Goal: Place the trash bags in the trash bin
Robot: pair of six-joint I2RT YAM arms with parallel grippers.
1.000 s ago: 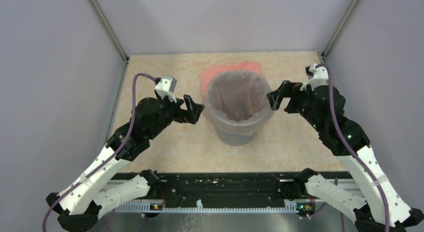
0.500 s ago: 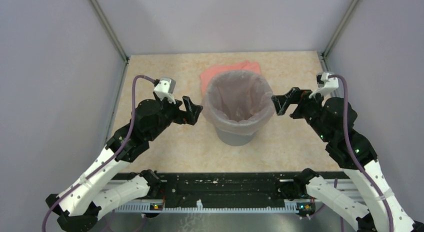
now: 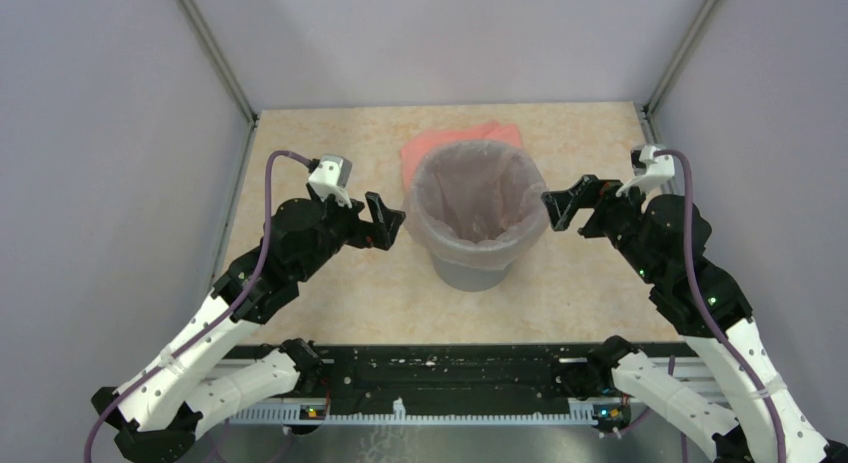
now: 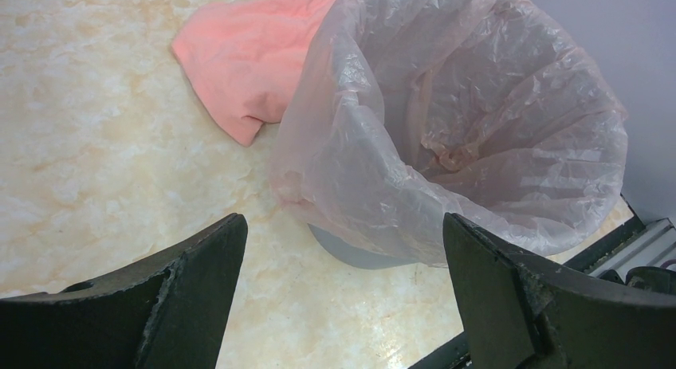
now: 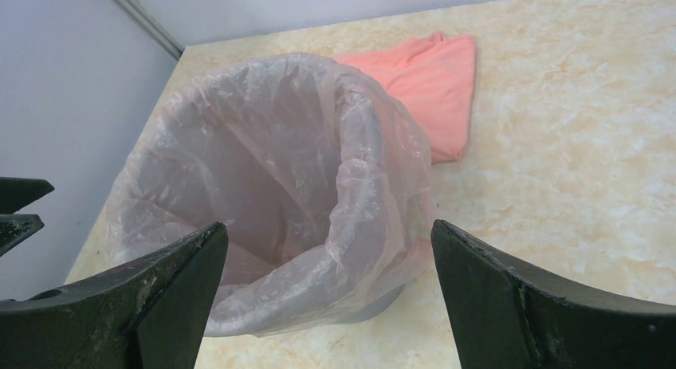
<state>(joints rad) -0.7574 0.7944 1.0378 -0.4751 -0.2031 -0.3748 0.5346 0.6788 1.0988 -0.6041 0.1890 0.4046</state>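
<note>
The grey round trash bin (image 3: 473, 273) stands mid-table. The see-through pale pink trash bag (image 3: 478, 198) lines it, its film folded out over the rim all round. It shows in the left wrist view (image 4: 478, 122) and the right wrist view (image 5: 263, 178); grey bin wall shows below the film (image 4: 351, 253) (image 5: 383, 305). My left gripper (image 3: 388, 221) is open and empty just left of the bin (image 4: 343, 289). My right gripper (image 3: 560, 205) is open and empty just right of the rim (image 5: 327, 297). Neither touches the bag.
An opaque salmon-pink folded sheet (image 3: 450, 140) lies flat on the table behind the bin, also in the left wrist view (image 4: 255, 58) and the right wrist view (image 5: 430, 82). Grey walls enclose the table on three sides. A black rail (image 3: 450, 368) runs along the near edge.
My right gripper drew back to the right, away from the bin's rim, then held still. The left gripper shifted only slightly. The bag and bin have not moved.
</note>
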